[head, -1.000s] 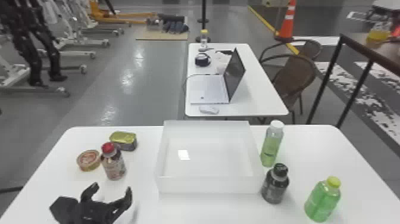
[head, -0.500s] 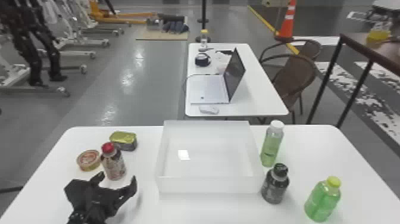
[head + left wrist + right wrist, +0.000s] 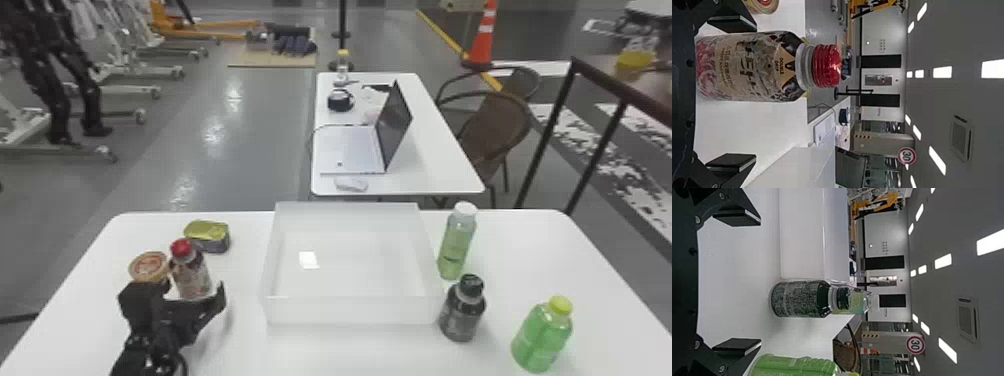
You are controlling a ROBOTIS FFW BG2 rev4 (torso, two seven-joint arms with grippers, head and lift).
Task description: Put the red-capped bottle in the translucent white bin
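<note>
My left gripper (image 3: 195, 297) is at the near side of the red-capped bottle (image 3: 192, 276), which stands upright at the table's left. In the left wrist view the red-capped bottle (image 3: 752, 66) lies between the open fingers of the left gripper (image 3: 741, 94), closer to one finger, not gripped. The translucent white bin (image 3: 350, 310) stands mid-table, to the right of that bottle, its inside bare. My right gripper (image 3: 746, 282) is open and parked before the black-capped bottle, holding nothing.
A round tin (image 3: 150, 266) and a yellow-lidded can (image 3: 209, 236) sit close to the red-capped bottle. Right of the bin stand a white-capped bottle (image 3: 456, 245), a dark black-capped bottle (image 3: 462, 312) and a green yellow-capped bottle (image 3: 542, 337).
My left gripper has moved forward across the table and turned, coming up close to the red-capped bottle. The bottles, tins and bin have stayed in place.
</note>
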